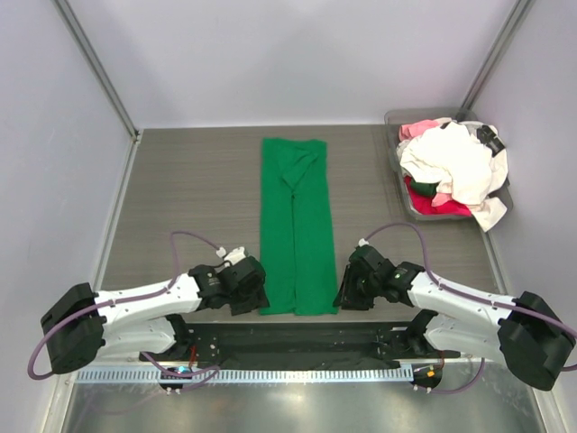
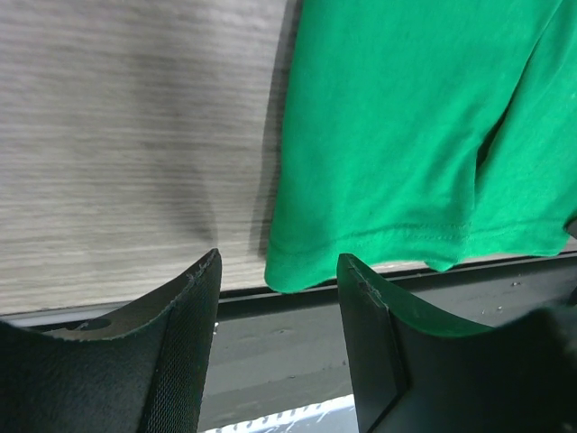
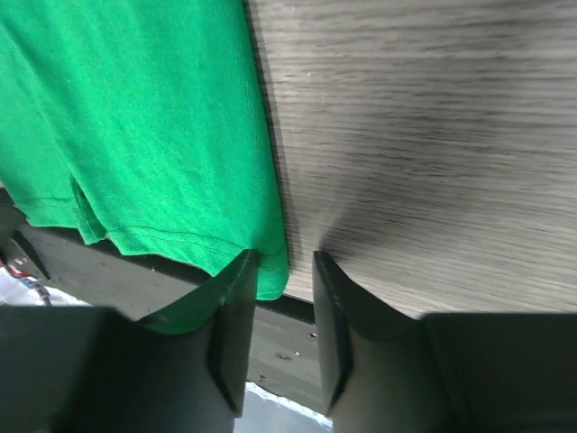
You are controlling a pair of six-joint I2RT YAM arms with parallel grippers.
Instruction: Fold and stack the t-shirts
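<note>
Right, the green t-shirt (image 1: 296, 236) lies flat down the middle of the table (image 1: 180, 198), folded into 1 long narrow strip, with its hem at the near edge and its far end bunched where the cloth overlaps. The left gripper (image 1: 252, 293) sits low just beside the near-left corner, and the right gripper (image 1: 350, 290) is just beside the near-right one. From above, both sets of fingertips are tucked under the wrist housings, so contact can't be read there. On the left wrist view, the 2 fingers (image 2: 180, 343) stand well apart, with the hem corner showing in the gap beyond them and nothing clamped. On the right wrist view, the fingers (image 3: 230, 316) are closer together but still parted. The hem corner reaches into that gap at the tip of 1 finger; whether cloth touches it I can't tell, but it isn't pinched. Over at the far right, the clear bin (image 1: 397, 167) holds a heap: a white shirt (image 1: 455, 162) on top spilling over the rim, a pink shirt (image 1: 416, 129) peeking out at the back, and a red shirt (image 1: 448, 207) mostly buried. A dark green scrap and a black patch show in the pile, too small to name.
</note>
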